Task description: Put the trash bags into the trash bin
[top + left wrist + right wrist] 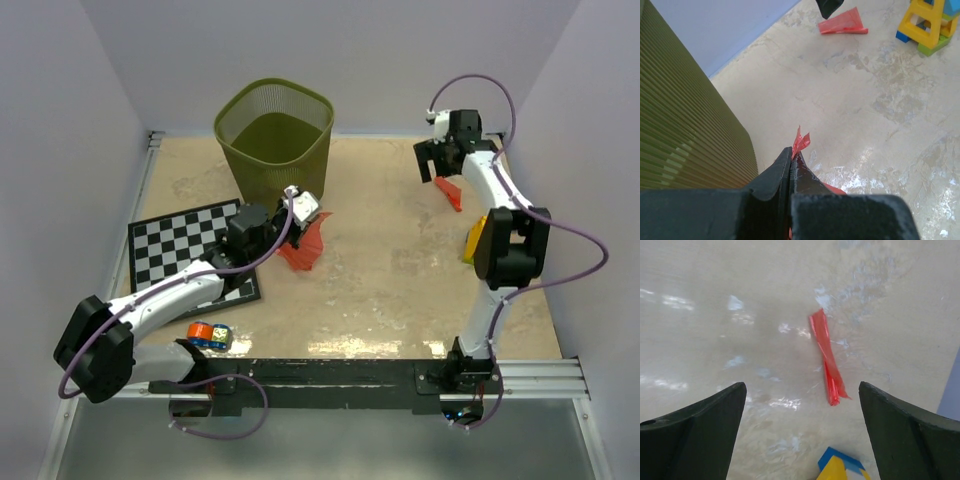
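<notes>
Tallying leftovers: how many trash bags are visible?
2. One trash bag is pinched in the left gripper beside the trash bin; another lies on the table below the open right gripper. Others may be hidden.

Robot lab cell: blank walls point(400, 50) box in the tabletop point(380, 280).

The left gripper point(791, 155) hides most of its bag point(801, 140); the bin point(685, 125) and blocks point(842, 467) are cut off by edges.

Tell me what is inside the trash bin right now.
From above, the trash bin shows only its own olive mesh walls and floor; nothing else is visible inside. The inner face of its near wall is hidden behind the rim.
</notes>
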